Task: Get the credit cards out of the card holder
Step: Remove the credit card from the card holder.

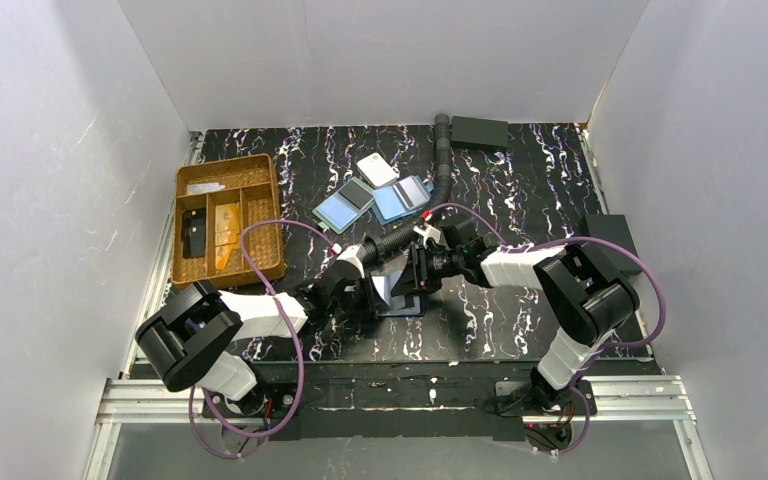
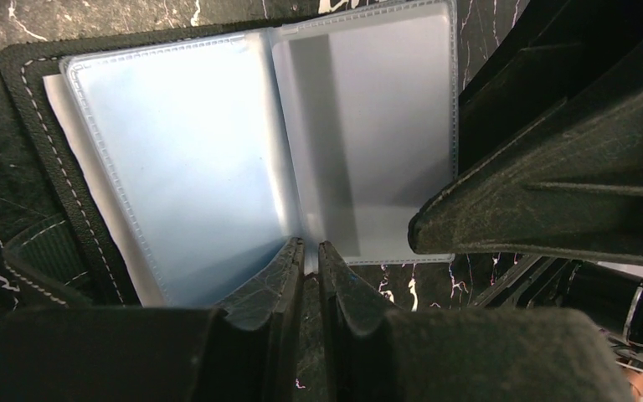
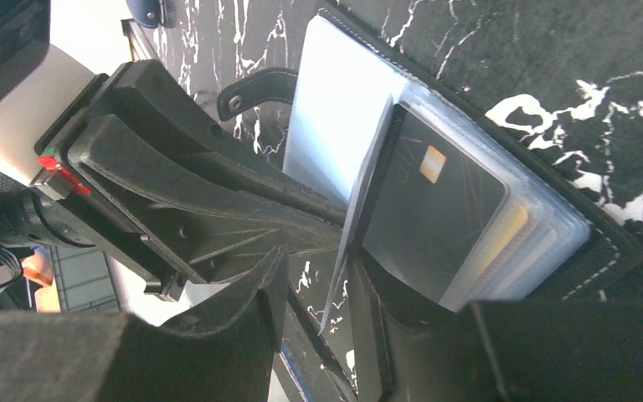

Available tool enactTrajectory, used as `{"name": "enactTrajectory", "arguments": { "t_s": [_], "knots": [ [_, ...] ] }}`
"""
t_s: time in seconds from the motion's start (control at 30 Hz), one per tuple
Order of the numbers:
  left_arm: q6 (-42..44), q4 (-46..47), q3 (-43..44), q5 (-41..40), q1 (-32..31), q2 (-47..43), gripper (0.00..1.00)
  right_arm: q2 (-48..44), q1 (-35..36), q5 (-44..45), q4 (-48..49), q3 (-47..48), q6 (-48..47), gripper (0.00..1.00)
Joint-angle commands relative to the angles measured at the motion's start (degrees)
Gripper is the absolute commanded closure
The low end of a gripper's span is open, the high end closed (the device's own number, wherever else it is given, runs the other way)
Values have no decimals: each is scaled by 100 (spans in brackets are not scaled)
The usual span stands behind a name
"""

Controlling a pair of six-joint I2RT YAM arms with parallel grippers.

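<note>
Black marbled desk (image 1: 520, 170). Black stitched bifold card holder (image 1: 400, 298) laid open mid-desk. Left hand (image 2: 306, 251) pinched on its clear sleeve (image 2: 368, 126), right hand (image 3: 318, 268) spread around another. Yellow card (image 2: 176, 159), dark chip card (image 3: 427, 209) still sleeved, so both left to be pulled.

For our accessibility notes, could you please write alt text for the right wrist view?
An open black card holder lies on the marbled table, a dark chip card in its clear sleeves; the right gripper straddles one sleeve's edge.
</note>
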Motion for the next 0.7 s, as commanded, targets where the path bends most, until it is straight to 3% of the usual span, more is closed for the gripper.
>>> {"name": "enactTrajectory", "arguments": {
  "t_s": [0.0,0.23,0.67],
  "knots": [
    [71,-130,-99,121,80,-23,84,-23,57,-291,132,224,-173,59],
    [51,-124,-322,337,235,-715,59,134,127,-710,441,287,60,56],
    [-94,-465,-1316,437,399,-2624,49,440,294,-819,492,808,118,56]
  ]
}}
